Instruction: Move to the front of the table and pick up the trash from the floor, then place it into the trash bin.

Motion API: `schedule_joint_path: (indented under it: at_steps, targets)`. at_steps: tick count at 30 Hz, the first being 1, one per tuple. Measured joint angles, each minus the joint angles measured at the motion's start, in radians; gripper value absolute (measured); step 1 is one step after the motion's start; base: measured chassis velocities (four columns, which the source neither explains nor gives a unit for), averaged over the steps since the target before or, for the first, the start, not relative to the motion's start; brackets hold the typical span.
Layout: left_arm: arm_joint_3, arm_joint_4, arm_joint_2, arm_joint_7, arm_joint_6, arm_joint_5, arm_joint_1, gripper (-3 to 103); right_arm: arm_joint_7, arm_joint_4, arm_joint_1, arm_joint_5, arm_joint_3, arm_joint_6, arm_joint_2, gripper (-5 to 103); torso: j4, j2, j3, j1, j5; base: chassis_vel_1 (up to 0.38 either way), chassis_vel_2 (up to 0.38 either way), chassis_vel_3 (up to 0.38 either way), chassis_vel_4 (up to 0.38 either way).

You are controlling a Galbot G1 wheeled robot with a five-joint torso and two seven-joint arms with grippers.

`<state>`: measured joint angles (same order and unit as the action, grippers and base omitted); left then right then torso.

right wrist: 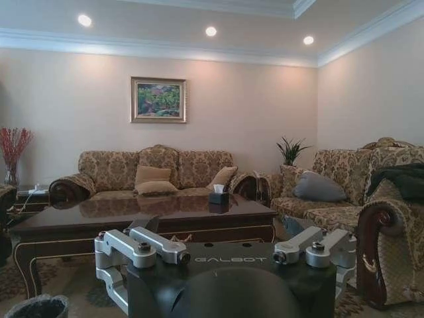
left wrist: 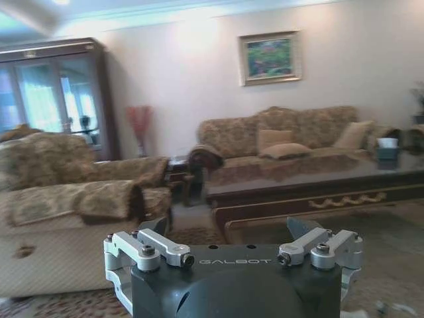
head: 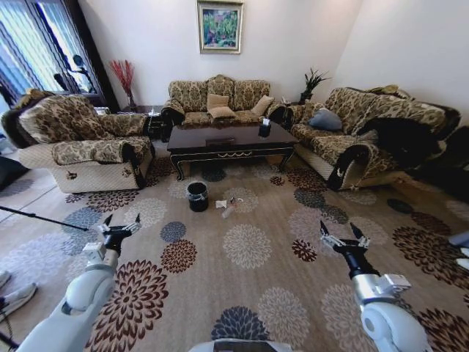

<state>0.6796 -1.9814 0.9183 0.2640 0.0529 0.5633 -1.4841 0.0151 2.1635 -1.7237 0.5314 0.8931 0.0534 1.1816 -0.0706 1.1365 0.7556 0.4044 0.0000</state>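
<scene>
1. On your far left stands a patterned beige armchair with dark wood trim, at the edge of the beige carpet with round flower medallions.
2. Your left gripper hovers low over the carpet at the left, its two dark fingers spread apart with nothing between them. From the left wrist camera the same gripper faces the armchair and the table, fingers parted.
3. The small round black bin with a clear liner over its rim stands upright on the carpet, just in front of the table's left end and well ahead of both grippers. Its rim also shows in the right wrist view.
4. Just right of the bin lies the trash: crumpled white paper and a slim clear piece on the carpet. It is too small to tell which way its long axis runs.
5. Behind them, the long low dark glossy coffee table runs left to right, gold ornament facing you, with a dark tissue box toward its right end.
6. Your right gripper hovers over the carpet at the right, fingers spread, nothing held; the right wrist camera shows it likewise parted.
</scene>
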Motion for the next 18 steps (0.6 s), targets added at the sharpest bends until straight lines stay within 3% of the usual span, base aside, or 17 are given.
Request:
schedule_joint_path:
  at_steps: [2, 4, 6, 8, 10, 11, 12, 14, 17, 18]
  targets:
    - [-0.005, 0.004, 0.02, 0.024, -0.004, 0.017, 0.014, 100, -0.004, -0.005, 0.007, 0.014, -0.002, 0.0, -0.019, 100, -0.0001, 0.0, 0.0, 0.0, 0.0, 0.0, 0.0, 0.0, 0.0]
    - [-0.005, 0.015, 0.037, -0.033, -0.031, 0.021, 0.023, 100, -0.014, -0.012, 0.016, 0.026, -0.01, 0.003, -0.051, 100, 0.0, 0.0, 0.0, 0.0, 0.0, 0.0, 0.0, 0.0, 0.0]
    - [-0.005, 0.018, 0.041, -0.05, -0.041, 0.026, 0.024, 100, -0.015, -0.014, 0.019, 0.027, -0.011, 0.004, -0.059, 100, -0.0001, 0.0, 0.0, 0.0, 0.0, 0.0, 0.0, 0.0, 0.0]
    - [-0.013, 0.035, 0.045, -0.086, -0.087, 0.042, 0.027, 100, -0.017, -0.035, 0.046, 0.026, -0.023, 0.006, -0.11, 100, -0.0002, 0.0, 0.0, 0.0, 0.0, 0.0, 0.0, 0.0, 0.0]
    - [-0.016, 0.05, 0.038, -0.054, -0.111, 0.009, 0.022, 100, -0.015, -0.057, 0.079, 0.036, -0.038, 0.003, -0.151, 100, -0.0002, 0.0, 0.0, 0.0, -0.0001, 0.0, 0.0, 0.0, 0.0]
    - [-0.017, 0.05, 0.032, -0.011, -0.107, -0.002, 0.015, 100, -0.012, -0.066, 0.091, 0.043, -0.045, -0.001, -0.166, 100, -0.0002, 0.0, 0.0, 0.0, 0.0002, 0.0, 0.0, 0.0, 0.0]
    - [-0.017, 0.05, 0.032, -0.011, -0.107, -0.002, 0.015, 100, -0.012, -0.066, 0.091, 0.043, -0.045, -0.001, -0.166, 100, -0.0002, 0.0, 0.0, 0.0, 0.0002, 0.0, 0.0, 0.0, 0.0]
    - [-0.024, 0.029, 0.017, 0.116, -0.048, -0.007, -0.01, 100, -0.004, -0.094, 0.132, 0.056, -0.068, -0.016, -0.204, 100, 0.0005, 0.0, 0.0, 0.0, -0.0002, 0.0, 0.0, 0.0, 0.0]
    - [-0.004, 0.008, 0.006, 0.12, 0.006, -0.04, -0.036, 100, -0.001, -0.118, 0.16, 0.06, -0.091, -0.02, -0.225, 100, 0.0001, 0.0, 0.0, 0.0, 0.0002, 0.0, 0.0, 0.0, 0.0]
    - [0.015, 0.001, 0.003, 0.089, 0.031, -0.082, -0.049, 100, 0.0, -0.13, 0.171, 0.062, -0.104, -0.022, -0.234, 100, -0.0001, 0.0, 0.0, 0.0, 0.0004, 0.0, 0.0, 0.0, 0.0]
